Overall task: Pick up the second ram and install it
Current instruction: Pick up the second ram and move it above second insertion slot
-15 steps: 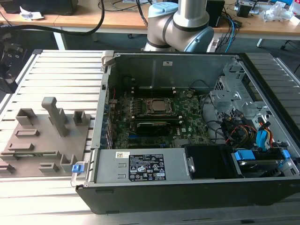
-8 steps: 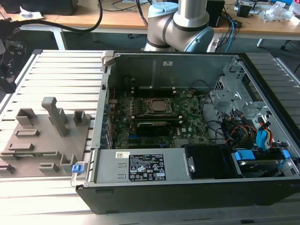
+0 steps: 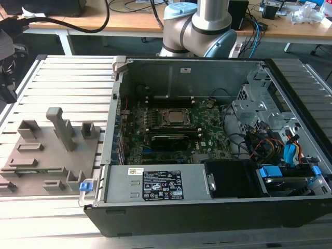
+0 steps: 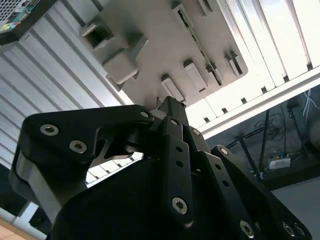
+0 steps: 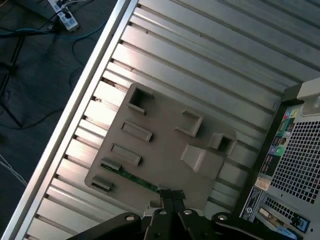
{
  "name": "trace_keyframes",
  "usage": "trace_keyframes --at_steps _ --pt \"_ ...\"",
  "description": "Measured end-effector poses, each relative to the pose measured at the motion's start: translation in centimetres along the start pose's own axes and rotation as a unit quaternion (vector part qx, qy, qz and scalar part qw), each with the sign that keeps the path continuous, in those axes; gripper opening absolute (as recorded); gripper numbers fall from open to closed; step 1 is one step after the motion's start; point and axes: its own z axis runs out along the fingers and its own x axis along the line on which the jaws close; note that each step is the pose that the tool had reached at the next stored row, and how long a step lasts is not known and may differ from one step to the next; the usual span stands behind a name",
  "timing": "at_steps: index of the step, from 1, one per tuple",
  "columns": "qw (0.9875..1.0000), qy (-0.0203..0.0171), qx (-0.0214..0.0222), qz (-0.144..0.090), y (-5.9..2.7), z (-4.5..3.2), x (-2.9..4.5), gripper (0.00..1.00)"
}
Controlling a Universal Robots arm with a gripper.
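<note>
**Slatted bench (image 3: 67, 78), ram in its fixture**

At the exterior view's lower left, a grey fixture plate (image 3: 46, 155) cradles the second ram (image 5: 131, 178) on its long edge in a slot, within easy reach. The gripper (image 5: 172, 196), jaws drawn together and empty, hangs over its end. The open computer case (image 3: 207, 129) sits to the right.

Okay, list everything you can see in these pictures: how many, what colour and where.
thin green circuit-board ram stick: one, green, standing in the fixture plate, one end close to the gripper
grey plastic fixture plate with raised blocks: one, grey, on the table, at the exterior view's left of the case
open black metal computer case: one, black and grey, on the table
green motherboard: one, green, inside the case
silver slatted aluminium table: one, silver, under everything
wooden desks: tan, behind the table
robot arm: one, grey and light blue, behind the case
black gripper: one, black, above the fixture plate
</note>
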Motion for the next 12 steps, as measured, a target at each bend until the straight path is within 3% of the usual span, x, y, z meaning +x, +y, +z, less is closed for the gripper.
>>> trace_keyframes --at_steps 3,5,7,9,12 --pt "0.9994 0.0015 -0.0008 -0.034 0.0 0.0 0.0 0.11" --pt "0.9977 0.003 -0.0016 -0.068 0.0 0.01 0.0 0.11" --pt "0.9961 0.0039 -0.0021 -0.089 0.0 0.01 0.0 0.11" --pt "0.992 0.0056 -0.0029 -0.126 0.0 0.02 0.0 0.11" --pt "0.9875 0.007 -0.0036 -0.157 0.0 0.02 0.0 0.11"
